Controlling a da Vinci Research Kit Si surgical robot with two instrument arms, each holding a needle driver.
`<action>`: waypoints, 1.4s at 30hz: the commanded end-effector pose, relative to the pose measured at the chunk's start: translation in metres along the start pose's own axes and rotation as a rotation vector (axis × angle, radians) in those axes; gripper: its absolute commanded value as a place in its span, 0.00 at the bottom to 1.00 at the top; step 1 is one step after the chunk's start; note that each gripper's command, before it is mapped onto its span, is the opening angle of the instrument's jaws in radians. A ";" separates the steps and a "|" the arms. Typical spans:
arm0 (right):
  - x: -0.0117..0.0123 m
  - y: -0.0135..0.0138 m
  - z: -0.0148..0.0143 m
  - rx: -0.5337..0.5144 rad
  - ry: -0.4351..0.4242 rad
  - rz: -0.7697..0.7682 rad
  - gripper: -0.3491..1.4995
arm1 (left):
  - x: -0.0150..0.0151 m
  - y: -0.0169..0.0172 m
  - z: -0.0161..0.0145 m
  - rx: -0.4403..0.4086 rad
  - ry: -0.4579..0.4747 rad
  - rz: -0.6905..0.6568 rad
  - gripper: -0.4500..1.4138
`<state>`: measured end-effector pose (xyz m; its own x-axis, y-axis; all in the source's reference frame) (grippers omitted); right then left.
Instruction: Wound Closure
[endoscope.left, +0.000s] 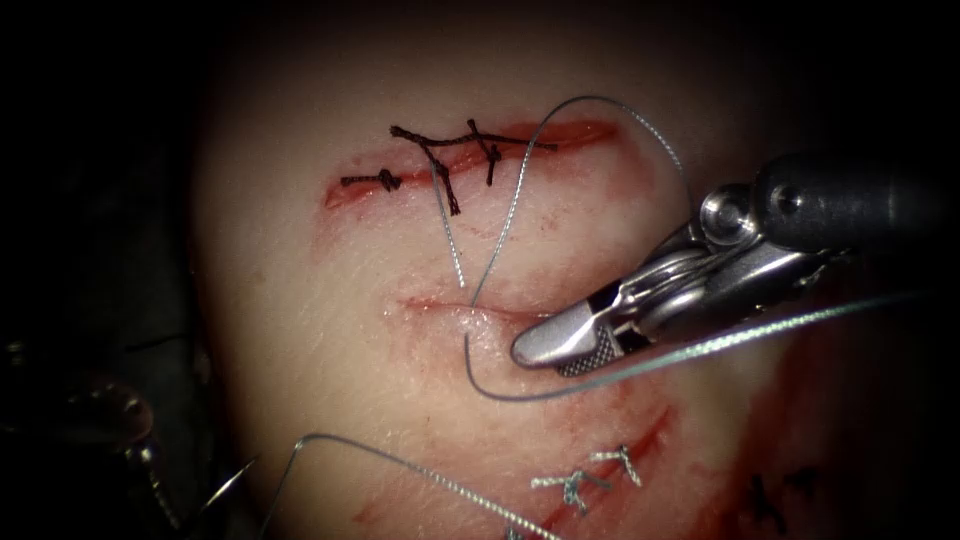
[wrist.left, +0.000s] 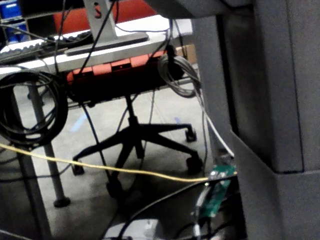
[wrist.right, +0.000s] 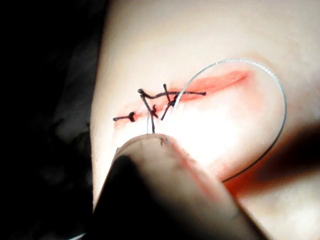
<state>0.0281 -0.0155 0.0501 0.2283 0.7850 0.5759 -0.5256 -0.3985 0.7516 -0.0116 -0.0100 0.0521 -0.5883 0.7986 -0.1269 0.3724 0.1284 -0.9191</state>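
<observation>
R end effector (endoscope.left: 560, 352) comes in from the right, tip just right of the lower cut (endoscope.left: 470, 308). Jaws look parted a bit, serrated pad showing; thread (endoscope.left: 740, 335) runs across them out to the right. Can't tell if it's pinched or just lying on them, so grip state unknown. L tool: nothing to report.

Needle (endoscope.left: 500, 385): shiny pointed piece at the lower left. The tip is out of the tissue. Not clearly held by anything.

Thread also loops up from the lower cut over the upper cut (endoscope.left: 560, 135), which already carries dark sutures (endoscope.left: 440, 155). Pale knots (endoscope.left: 585, 480) sit lower down on another cut.

Judgement on doing it well: grab the needle body, not the tip, follow its curve, and keep the loop clear of the dark sutures so it doesn't snag.

No labels, brands or legible writing anywhere.
</observation>
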 end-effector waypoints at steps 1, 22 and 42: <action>0.0012 0.0004 0.0010 0.003 0.005 0.011 0.66 | -0.0001 -0.0007 0.0003 -0.001 -0.001 -0.001 0.00; 0.0032 0.0021 0.0073 0.033 0.028 0.093 0.62 | 0.0000 -0.0006 0.0003 -0.002 -0.001 -0.001 0.00; 0.0036 0.0036 0.0079 -0.116 0.086 0.014 0.00 | -0.0001 -0.0005 0.0002 -0.004 -0.002 -0.002 0.00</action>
<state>0.0327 -0.0180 0.0573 0.1535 0.8216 0.5490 -0.6235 -0.3505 0.6989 -0.0114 -0.0099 0.0520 -0.5902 0.7973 -0.1262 0.3736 0.1312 -0.9183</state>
